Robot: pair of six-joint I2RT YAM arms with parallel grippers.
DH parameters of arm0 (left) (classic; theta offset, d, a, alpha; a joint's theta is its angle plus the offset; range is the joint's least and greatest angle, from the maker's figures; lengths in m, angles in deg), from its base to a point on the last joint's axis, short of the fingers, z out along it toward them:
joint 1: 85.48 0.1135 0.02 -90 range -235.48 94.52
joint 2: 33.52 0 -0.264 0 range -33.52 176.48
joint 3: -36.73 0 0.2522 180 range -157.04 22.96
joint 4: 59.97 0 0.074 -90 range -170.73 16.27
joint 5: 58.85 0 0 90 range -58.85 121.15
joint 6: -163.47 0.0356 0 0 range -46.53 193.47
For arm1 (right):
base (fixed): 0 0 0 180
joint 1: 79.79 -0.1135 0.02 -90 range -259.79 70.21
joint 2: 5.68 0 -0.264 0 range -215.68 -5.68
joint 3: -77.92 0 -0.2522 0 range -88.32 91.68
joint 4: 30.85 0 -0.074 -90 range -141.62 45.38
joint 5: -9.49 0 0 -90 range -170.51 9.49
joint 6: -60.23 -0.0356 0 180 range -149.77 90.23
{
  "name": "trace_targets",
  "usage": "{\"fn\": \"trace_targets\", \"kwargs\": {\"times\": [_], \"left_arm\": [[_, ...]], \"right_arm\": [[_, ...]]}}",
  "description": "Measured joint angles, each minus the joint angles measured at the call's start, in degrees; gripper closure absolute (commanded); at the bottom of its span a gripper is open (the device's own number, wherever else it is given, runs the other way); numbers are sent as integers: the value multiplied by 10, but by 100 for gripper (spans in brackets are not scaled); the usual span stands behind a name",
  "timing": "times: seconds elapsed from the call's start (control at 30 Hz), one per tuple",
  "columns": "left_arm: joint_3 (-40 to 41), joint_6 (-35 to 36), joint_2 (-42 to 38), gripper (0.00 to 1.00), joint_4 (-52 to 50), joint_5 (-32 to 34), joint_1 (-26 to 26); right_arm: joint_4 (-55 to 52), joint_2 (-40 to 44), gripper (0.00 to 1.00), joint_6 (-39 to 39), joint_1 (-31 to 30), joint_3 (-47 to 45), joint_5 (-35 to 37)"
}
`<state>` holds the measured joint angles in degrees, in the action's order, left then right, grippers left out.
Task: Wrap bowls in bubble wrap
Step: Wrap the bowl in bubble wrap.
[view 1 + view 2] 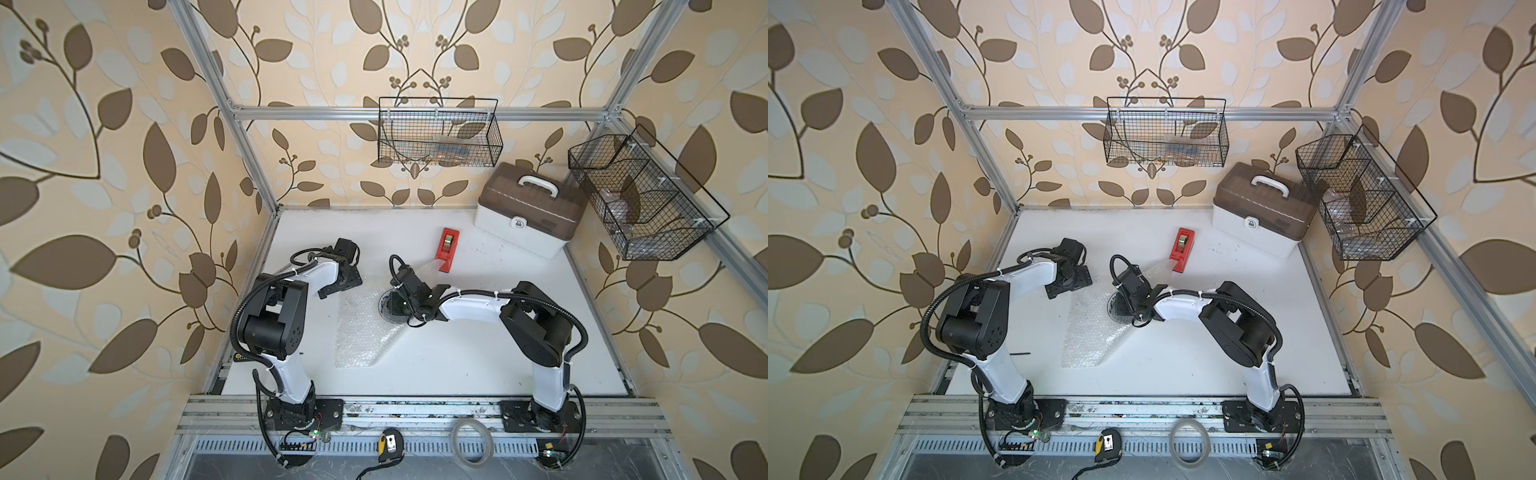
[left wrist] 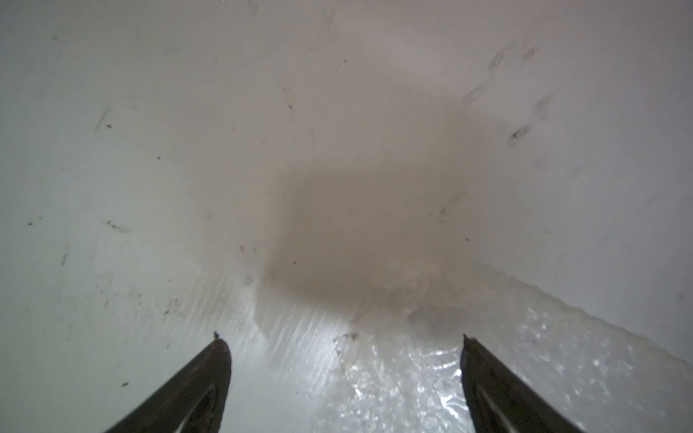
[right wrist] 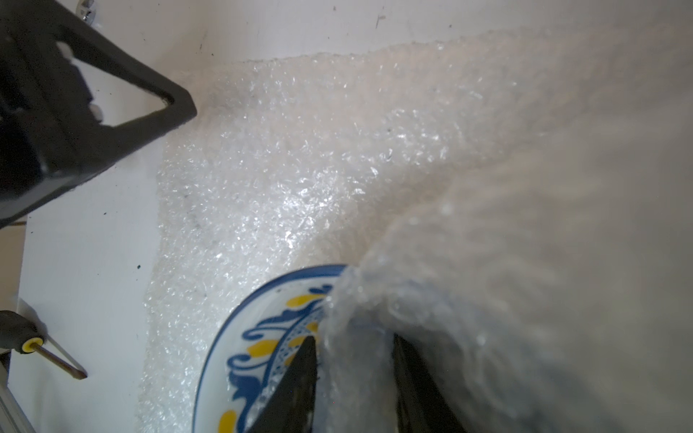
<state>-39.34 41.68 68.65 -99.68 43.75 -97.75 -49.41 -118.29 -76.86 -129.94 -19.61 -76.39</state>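
In both top views you find the bubble wrap (image 1: 365, 336) (image 1: 1090, 338) at frame centre, the bowl (image 1: 384, 308) (image 1: 1112, 309) on its upper part under the right tool (image 1: 395, 305); the left wrist view shows the left tool (image 2: 343, 341) released above a wrap corner; the right wrist view shows a wrap fold inside the right tool, gripped or not you cannot tell.

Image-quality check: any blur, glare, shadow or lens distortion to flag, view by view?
Left wrist view: soft brown shadow on the table, glare on the bubble wrap. Right wrist view: the nearest fold of wrap is blurred, the bowl sharper. Both top views: even light, wide-angle splaying of the aluminium frame; the wrap barely stands out from the white.
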Motion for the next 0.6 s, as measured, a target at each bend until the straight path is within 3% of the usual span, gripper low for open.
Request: {"fn": "trace_targets", "kwargs": {"times": [0.27,0.6], "left_arm": [[-18,3,31,21,11,-33,0],[-1,0,23,57,54,-64,4]], "right_arm": [[6,17,63,-2,0,-22,-7],[4,23,60,-2,0,-27,-12]]}}
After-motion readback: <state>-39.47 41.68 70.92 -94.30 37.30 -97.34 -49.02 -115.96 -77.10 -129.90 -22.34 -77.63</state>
